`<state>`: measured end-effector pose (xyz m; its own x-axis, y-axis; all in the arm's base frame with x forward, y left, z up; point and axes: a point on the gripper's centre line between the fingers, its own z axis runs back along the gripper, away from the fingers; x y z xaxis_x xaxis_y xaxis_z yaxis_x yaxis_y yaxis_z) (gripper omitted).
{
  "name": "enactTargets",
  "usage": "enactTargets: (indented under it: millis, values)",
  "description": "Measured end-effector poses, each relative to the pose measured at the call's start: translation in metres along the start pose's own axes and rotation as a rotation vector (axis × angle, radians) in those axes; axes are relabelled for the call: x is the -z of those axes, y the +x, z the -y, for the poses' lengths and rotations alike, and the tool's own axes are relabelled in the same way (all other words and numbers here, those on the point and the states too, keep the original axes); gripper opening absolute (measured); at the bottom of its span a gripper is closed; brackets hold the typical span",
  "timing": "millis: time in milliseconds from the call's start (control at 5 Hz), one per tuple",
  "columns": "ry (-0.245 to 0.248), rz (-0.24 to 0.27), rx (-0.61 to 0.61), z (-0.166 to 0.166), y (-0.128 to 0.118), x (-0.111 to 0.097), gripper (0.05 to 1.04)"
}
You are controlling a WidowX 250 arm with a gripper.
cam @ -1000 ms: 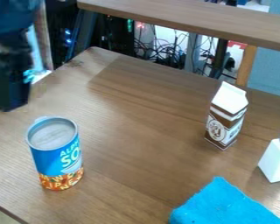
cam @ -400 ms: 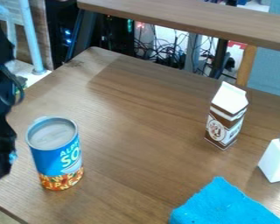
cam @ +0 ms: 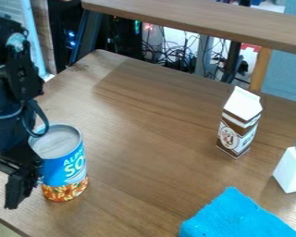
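Note:
The black gripper [cam: 21, 183] hangs low at the left edge of the table, just left of the blue soup can [cam: 64, 164]. Part of the arm overlaps the can's left side; whether they touch I cannot tell. The can stands upright, with a silver top and an orange band at its base. To the right stands a brown and white carton [cam: 239, 122], upright with a peaked white top. A white bottle with a grey cap [cam: 291, 170] is by the right edge, and a bright blue cloth [cam: 240, 217] lies at the bottom right.
The brown wooden table [cam: 138, 125] bears all these items. Beyond its far edge runs a raised wooden shelf [cam: 206, 21], with tangled cables [cam: 172, 55] and dark posts below and behind it. The table's front left corner edge shows at the bottom left.
From the upper left, the arm has come down along the left side, then shifted slightly right and lower, now overlapping the can's left side. The can, carton, bottle and cloth have stayed put.

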<state>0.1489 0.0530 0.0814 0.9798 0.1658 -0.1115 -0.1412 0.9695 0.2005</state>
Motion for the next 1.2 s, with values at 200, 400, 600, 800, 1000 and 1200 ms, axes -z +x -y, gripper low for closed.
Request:
enactTargets:
  millis: [200, 400, 600, 800, 1000, 1200]
  values:
    - [0.011, 0.042, 0.024, 0.000, 0.010, 0.006, 1.001]
    - [0.012, 0.041, 0.066, 0.000, 0.019, 0.010, 1.001]
    - [0.011, 0.043, 0.098, 0.000, 0.034, 0.011, 1.001]
    - [0.009, 0.035, 0.101, 0.001, 0.053, 0.013, 1.001]
    - [0.008, 0.039, 0.095, 0.002, 0.070, 0.011, 1.001]
    - [0.006, 0.037, 0.079, 0.002, 0.089, 0.007, 1.001]
